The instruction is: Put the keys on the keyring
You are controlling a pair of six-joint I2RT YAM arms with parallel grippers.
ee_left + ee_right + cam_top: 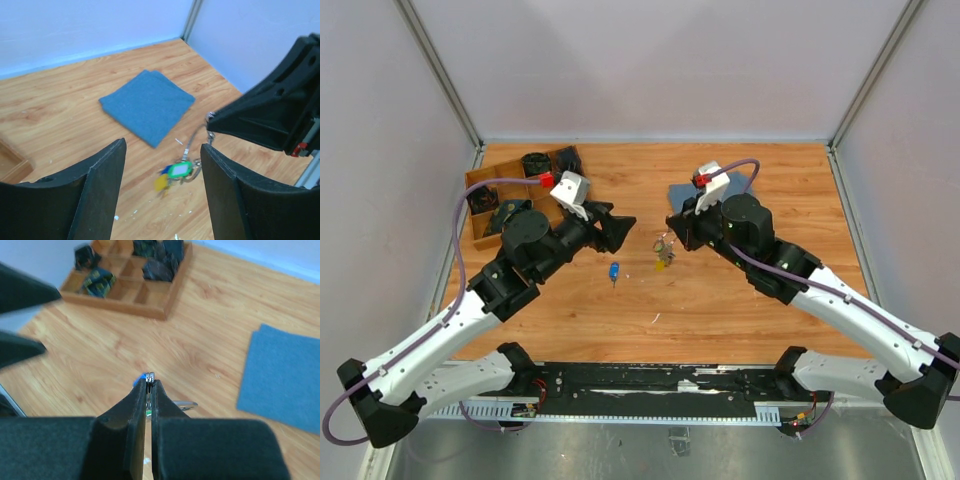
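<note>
Keyring [192, 142]: thin silver wire loop, pinched at its top end by R gripper [150, 382] and hanging down from it near mid-table, in the gap btwn the two arms.
Bunch on ring: green-headed key [179, 170] and yellow-headed key [161, 182] dangle at the bottom. Both blurred in L wrist view; can't tell if they touch the table [740, 300]. A blue head can be picked out in the bunch.
Blue key [614, 271]: loose, flat on the wood, just left of and nearer the bases than the hanging bunch. Apart from both grippers.
R gripper: fingers clamped nearly together, only the wire btwn the tips. Points toward L arm.
L gripper [625, 232]: fingers spread wide, nothing btwn them. Faces R gripper across a small gap, level w/ the ring; in its own cam the ring and bunch sit framed btwn the two fingers, no contact.
Blue cloth [147, 105]: folded square, flat on the table beyond R gripper, partly hidden by R arm from above.
Wooden tray [130, 280]: compartmented, far-left corner, dark items in several cells, well apart from the keys.
</note>
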